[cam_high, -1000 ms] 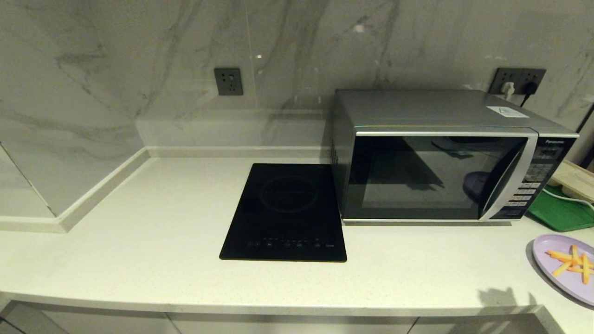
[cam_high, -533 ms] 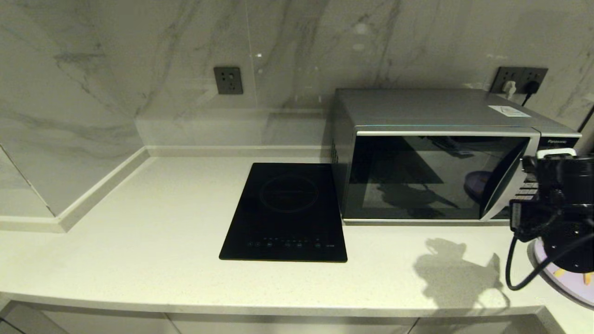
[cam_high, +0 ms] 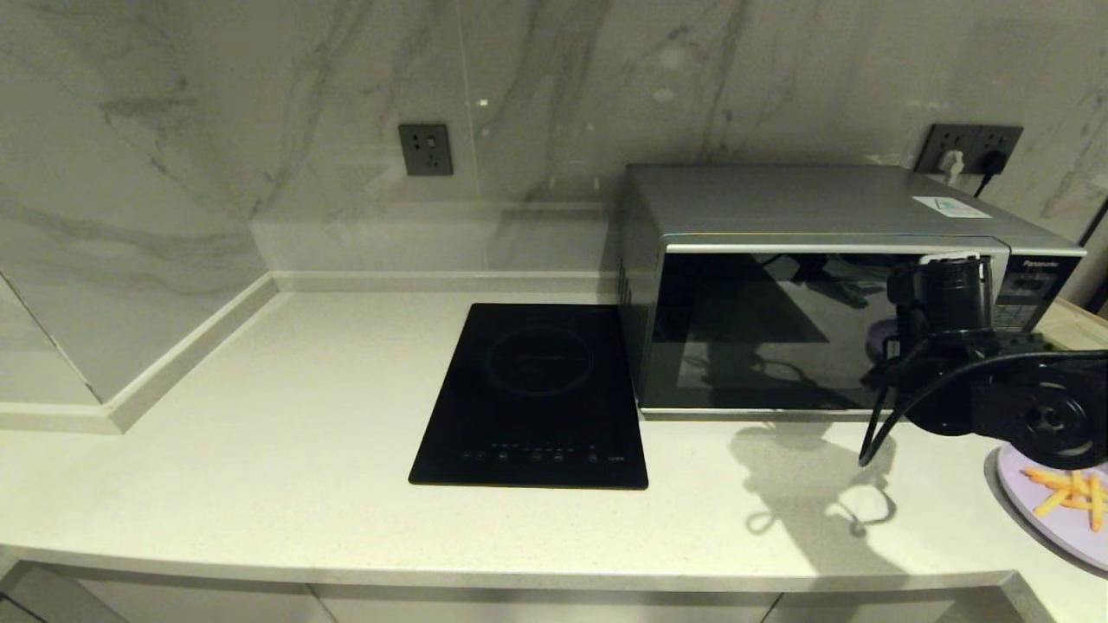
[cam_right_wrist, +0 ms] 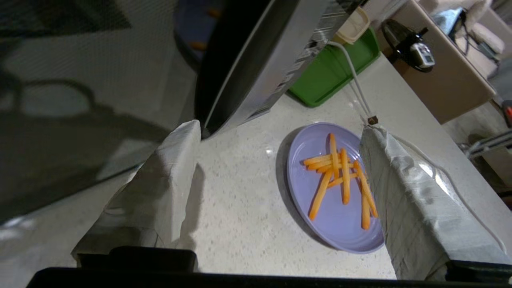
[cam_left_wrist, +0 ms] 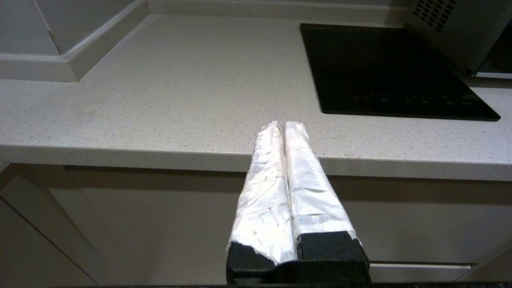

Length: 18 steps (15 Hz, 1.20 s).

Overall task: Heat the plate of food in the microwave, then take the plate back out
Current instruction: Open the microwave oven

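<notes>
The microwave (cam_high: pixel 822 208) stands at the back right of the counter with its dark door shut. My right arm (cam_high: pixel 995 407) reaches across the front of the microwave's right end, by the curved silver handle (cam_right_wrist: pixel 264 72). The right gripper (cam_right_wrist: pixel 280 128) is open wide and holds nothing; one wrapped finger (cam_right_wrist: pixel 168 176) lies close to the handle's lower end. The plate of food (cam_right_wrist: pixel 332 208), lilac with orange fries, rests on the counter right of the microwave, below the open jaws and apart from them; it also shows as the plate of food (cam_high: pixel 1060 510). My left gripper (cam_left_wrist: pixel 282 126) is shut and empty, parked before the counter's front edge.
A flat black induction hob (cam_high: pixel 532 394) lies left of the microwave. A green tray (cam_right_wrist: pixel 332 72) with a cream object and a white cable sits beyond the plate. Wall sockets (cam_high: pixel 426 150) are on the marble back wall. The counter's front edge (cam_high: pixel 519 567) runs near me.
My right arm has come in from the right edge and swung left and slightly down, from over the plate to the front of the microwave's handle. The plate has not moved.
</notes>
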Motion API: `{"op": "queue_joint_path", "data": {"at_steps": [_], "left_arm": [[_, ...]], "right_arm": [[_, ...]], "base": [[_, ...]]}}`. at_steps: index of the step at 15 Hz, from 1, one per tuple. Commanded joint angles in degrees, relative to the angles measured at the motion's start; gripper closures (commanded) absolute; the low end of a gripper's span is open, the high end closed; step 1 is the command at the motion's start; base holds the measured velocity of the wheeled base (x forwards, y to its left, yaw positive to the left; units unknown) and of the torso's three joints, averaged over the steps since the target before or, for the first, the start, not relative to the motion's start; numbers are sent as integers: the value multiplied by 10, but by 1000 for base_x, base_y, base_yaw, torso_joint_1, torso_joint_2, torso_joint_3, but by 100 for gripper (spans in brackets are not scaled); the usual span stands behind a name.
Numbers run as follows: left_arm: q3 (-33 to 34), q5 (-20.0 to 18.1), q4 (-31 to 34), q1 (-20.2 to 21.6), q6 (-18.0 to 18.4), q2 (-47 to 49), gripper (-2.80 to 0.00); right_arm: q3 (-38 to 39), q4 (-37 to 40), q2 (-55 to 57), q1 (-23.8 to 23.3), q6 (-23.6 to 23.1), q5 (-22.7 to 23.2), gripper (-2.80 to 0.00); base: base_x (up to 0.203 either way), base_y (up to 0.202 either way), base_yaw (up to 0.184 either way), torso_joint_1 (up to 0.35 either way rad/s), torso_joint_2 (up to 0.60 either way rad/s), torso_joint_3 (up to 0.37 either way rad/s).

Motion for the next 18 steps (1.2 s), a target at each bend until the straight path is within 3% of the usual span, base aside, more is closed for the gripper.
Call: {"op": "queue_joint_path", "data": {"at_steps": [1,18], "left_arm": [[0,0,0,0,-1,0,0],[0,0,0,0,-1,0,0]], "right_arm": [[-24,0,26,-20,0,-3,-280],[-76,-15,83,-105,9,10,-280]], "base": [[0,0,0,0,0,0],[0,0,0,0,0,0]]}}
